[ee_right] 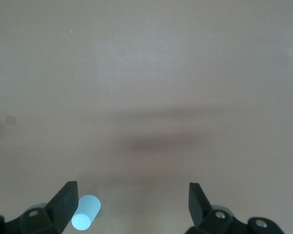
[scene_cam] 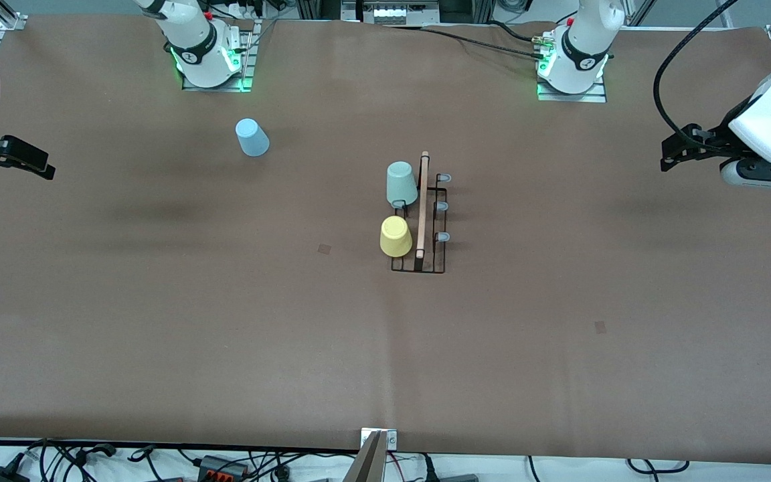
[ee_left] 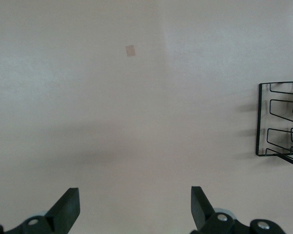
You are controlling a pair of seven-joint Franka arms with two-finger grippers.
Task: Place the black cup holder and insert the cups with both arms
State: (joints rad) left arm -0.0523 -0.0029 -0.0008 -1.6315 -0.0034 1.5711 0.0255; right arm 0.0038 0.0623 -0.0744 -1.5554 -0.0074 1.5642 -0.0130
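The black cup holder (scene_cam: 419,258) stands at the table's middle, with its wooden rod handle (scene_cam: 423,201) along the top. A pale green cup (scene_cam: 401,183) and a yellow cup (scene_cam: 395,235) sit upside down on its pegs on the side toward the right arm's end. Three grey-tipped pegs (scene_cam: 442,206) on the side toward the left arm's end are bare. A light blue cup (scene_cam: 251,137) stands upside down on the table toward the right arm's end and also shows in the right wrist view (ee_right: 86,219). My right gripper (scene_cam: 41,167) (ee_right: 132,197) is open and empty, up over that end. My left gripper (scene_cam: 670,154) (ee_left: 135,200) is open and empty over the left arm's end; part of the holder (ee_left: 278,119) shows in its view.
Small brown marks lie on the brown table cover (scene_cam: 324,249) (scene_cam: 600,327). The arm bases (scene_cam: 208,57) (scene_cam: 573,67) stand along the edge farthest from the front camera. Cables lie along the edge nearest to that camera.
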